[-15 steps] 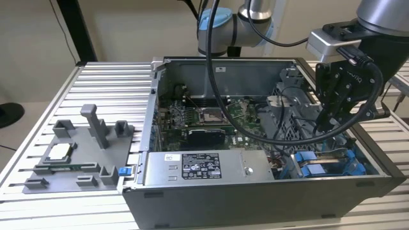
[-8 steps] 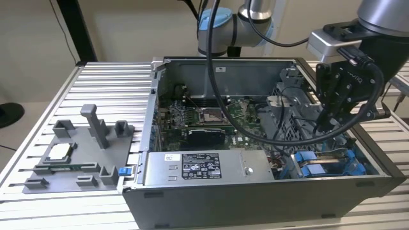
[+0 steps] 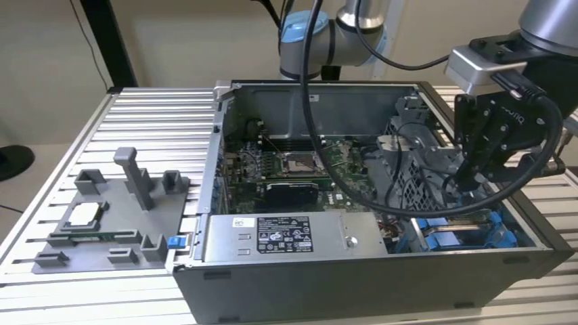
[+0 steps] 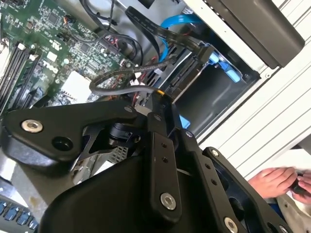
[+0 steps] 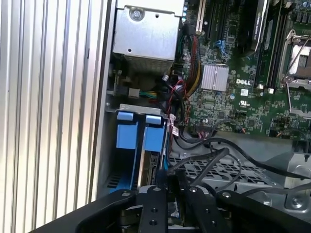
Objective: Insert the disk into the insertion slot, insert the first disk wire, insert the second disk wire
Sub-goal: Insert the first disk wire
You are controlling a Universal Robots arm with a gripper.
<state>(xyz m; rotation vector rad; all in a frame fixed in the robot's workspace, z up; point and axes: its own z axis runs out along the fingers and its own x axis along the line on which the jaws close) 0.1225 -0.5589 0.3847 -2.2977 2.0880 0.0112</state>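
The disk [image 5: 149,167] sits edge-on inside the insertion slot [image 5: 130,138], between blue carrier rails, at the case's corner toward the exterior view's right [image 3: 456,233]. My gripper [image 3: 468,181] reaches down into the case just above that bay. In both wrist views its black fingers [image 5: 167,180] close together on the end of a thin black disk wire [image 4: 116,87], which loops away over the board. The held end hovers beside the disk's connector edge [image 4: 187,77]. A blue cable [image 4: 175,22] and a flat black cable [image 4: 146,24] also run toward that edge.
A grey power-supply box [image 3: 271,235] lies along the case front. The perforated metal cage [image 3: 411,169] stands close beside the gripper, with loose black cables draped over it. A grey fixture [image 3: 118,203] sits on the slatted table. A person's hand [image 4: 279,180] rests outside the case.
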